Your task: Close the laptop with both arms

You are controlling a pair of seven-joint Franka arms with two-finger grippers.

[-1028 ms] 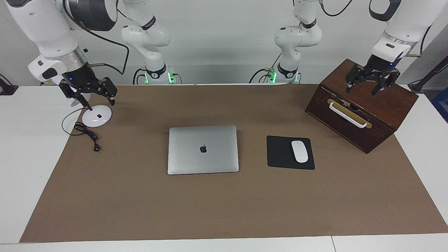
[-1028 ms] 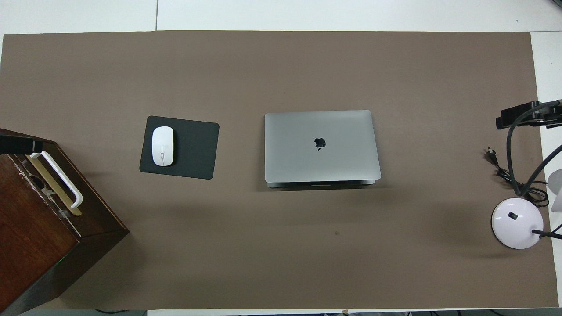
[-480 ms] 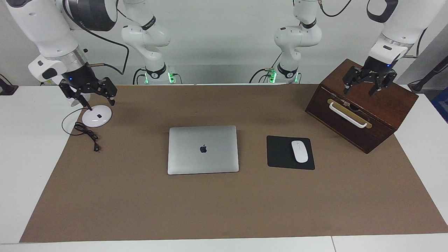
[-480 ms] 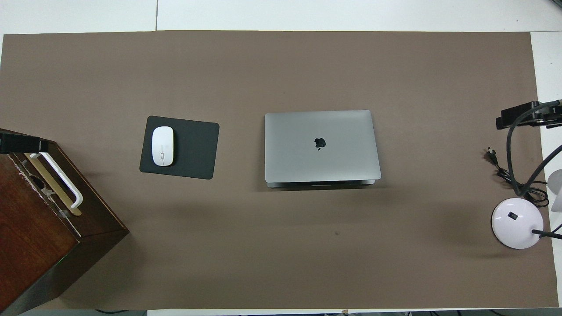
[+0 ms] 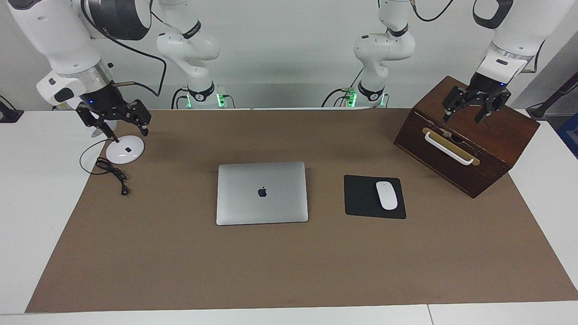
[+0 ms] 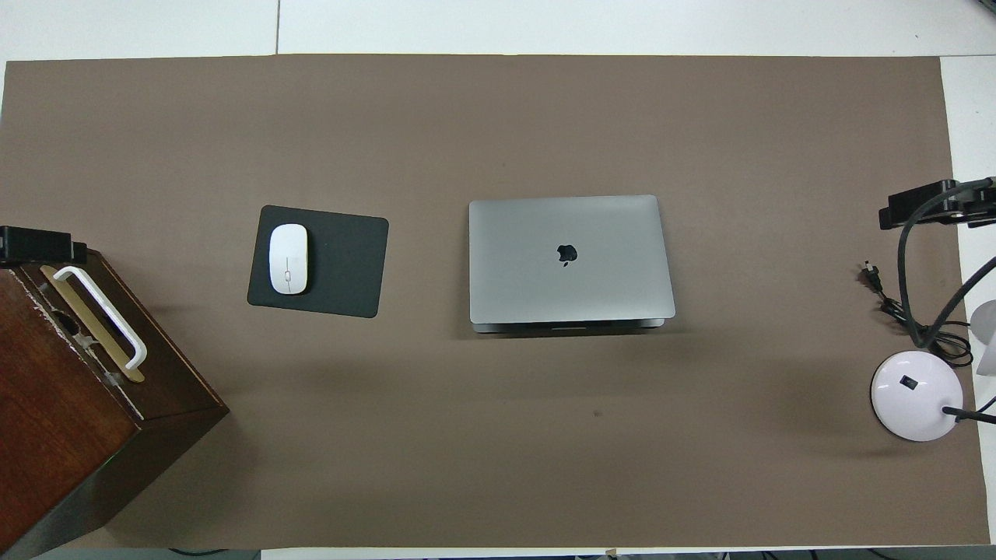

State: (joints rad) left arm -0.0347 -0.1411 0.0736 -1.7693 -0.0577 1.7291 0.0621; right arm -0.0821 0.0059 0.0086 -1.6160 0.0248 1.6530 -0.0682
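Judging from the flat lid, the laptop [image 5: 262, 192] already looks shut, logo up, mid-mat on the surface [image 5: 27, 189], just beside the mouse pad [image 5: 363, 197] w/ mouse [image 5: 386, 195]. A thin dark gap shows along its edge nearest the robots, so maybe not fully seated. Left end effector [image 5: 470, 110] hangs open and empty over the wooden box [image 5: 505, 135]; right end effector [image 5: 118, 123] open and empty over the lamp side of the mat. Both well apart from the laptop. Step in hand: task prob done, arms parked. Next, if anything: confirm lid is fully down; otherwise bring both in and press the lid evenly.
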